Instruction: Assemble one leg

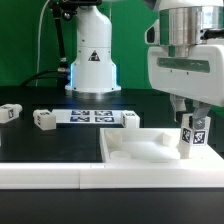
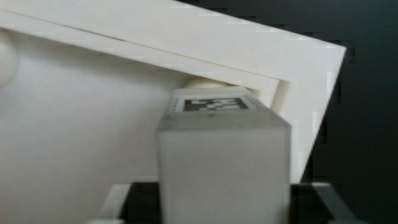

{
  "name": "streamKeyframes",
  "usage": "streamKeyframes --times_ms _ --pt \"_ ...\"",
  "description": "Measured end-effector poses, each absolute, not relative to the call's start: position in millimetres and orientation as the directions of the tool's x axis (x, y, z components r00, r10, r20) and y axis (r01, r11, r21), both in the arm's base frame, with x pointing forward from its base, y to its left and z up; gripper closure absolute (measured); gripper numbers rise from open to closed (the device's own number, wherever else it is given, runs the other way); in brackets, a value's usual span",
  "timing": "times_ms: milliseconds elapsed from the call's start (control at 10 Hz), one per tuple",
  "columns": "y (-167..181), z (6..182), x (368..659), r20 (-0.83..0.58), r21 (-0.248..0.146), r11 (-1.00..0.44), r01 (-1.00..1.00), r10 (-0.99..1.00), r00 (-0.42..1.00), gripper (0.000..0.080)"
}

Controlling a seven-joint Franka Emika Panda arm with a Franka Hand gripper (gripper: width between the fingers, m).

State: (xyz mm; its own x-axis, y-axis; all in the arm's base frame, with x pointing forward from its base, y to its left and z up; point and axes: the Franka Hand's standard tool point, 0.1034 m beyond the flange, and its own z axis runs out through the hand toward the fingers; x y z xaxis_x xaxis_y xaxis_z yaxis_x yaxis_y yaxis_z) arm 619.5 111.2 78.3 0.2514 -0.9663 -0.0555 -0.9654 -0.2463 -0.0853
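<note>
As the gripper (image 1: 193, 118) clasps the leg (image 1: 192, 137) upright over the corner of the white panel (image 1: 140, 152), insertion appears under way; next, release of the leg.

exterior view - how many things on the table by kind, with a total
Legs: 4, namely the leg in the gripper, one at the far left, one beside it, one by the marker board's right end
Large white panel: 1
Marker board: 1
Total: 6
</note>
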Motion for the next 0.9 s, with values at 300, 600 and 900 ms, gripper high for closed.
streamKeyframes --times_ms 300,600,900 --pt "111.7 77.7 619.3 -0.048 -0.089 -0.330 -0.940 -0.941 0.335 0.0190" --pt "115.1 77.6 619.8 -0.014 -0.090 -0.618 -0.781 -0.783 0.622 0.0152" --pt "116.4 77.6 620.5 0.006 -0.082 -0.831 -0.550 -0.552 0.834 0.0151"
